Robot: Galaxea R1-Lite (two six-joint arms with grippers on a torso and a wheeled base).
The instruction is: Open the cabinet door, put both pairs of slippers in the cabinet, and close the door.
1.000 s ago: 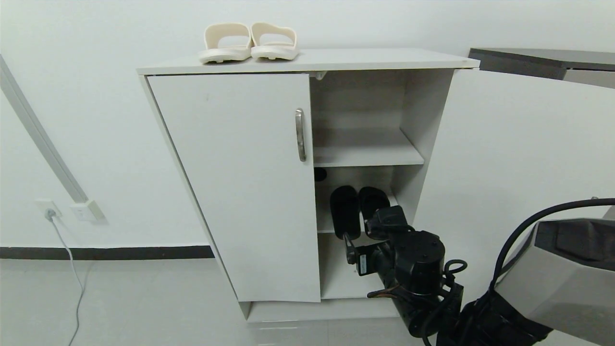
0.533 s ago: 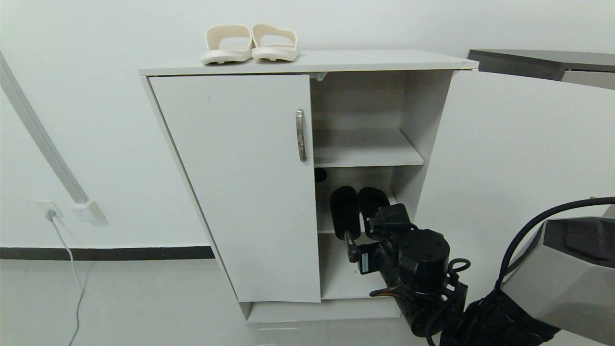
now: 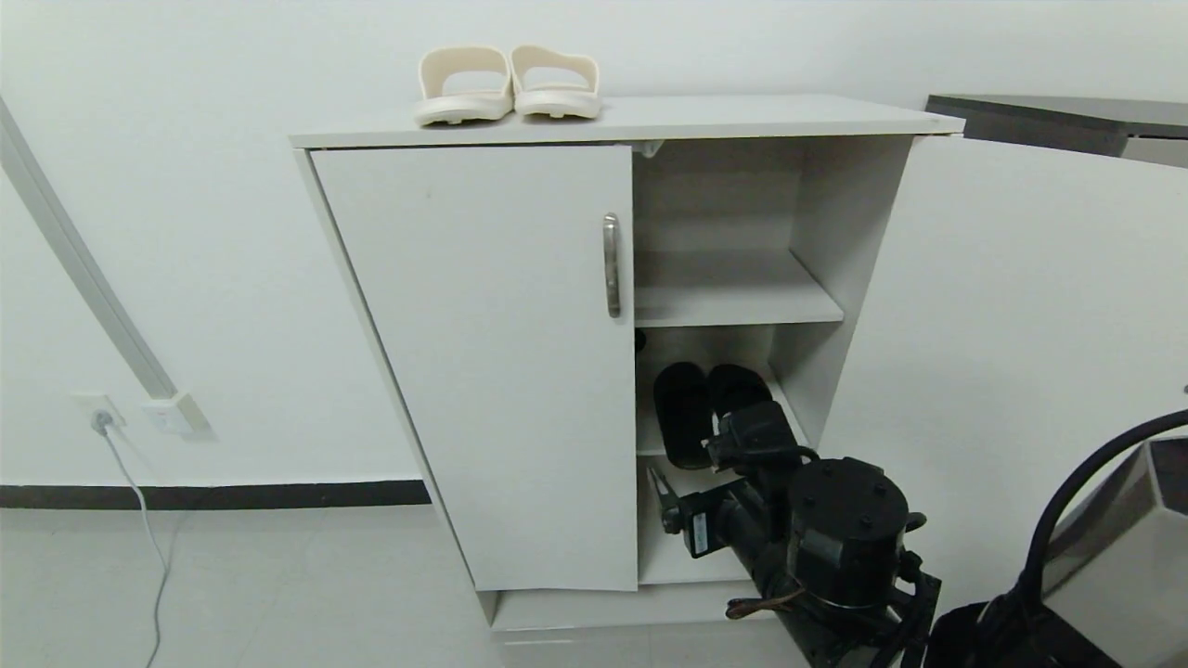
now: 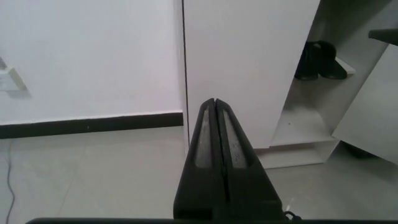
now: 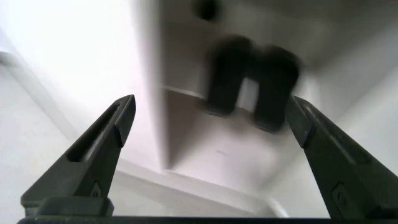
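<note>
Cabinet (image 3: 742,116): right door (image 3: 1021,325) swung open, left door (image 3: 483,353) shut. Black slippers (image 3: 691,408): on the middle shelf inside, just beyond the right gripper (image 5: 211,106), jaws spread (not touching them). Cream slippers (image 3: 509,85): on the cabinet top, side by side. Left gripper (image 4: 214,106): jaws pressed together.

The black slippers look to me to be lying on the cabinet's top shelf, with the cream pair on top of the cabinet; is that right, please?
Not quite: the head view shows the black slippers on the middle shelf, under the top shelf. The cream pair is on top of the cabinet, as you said.
</note>
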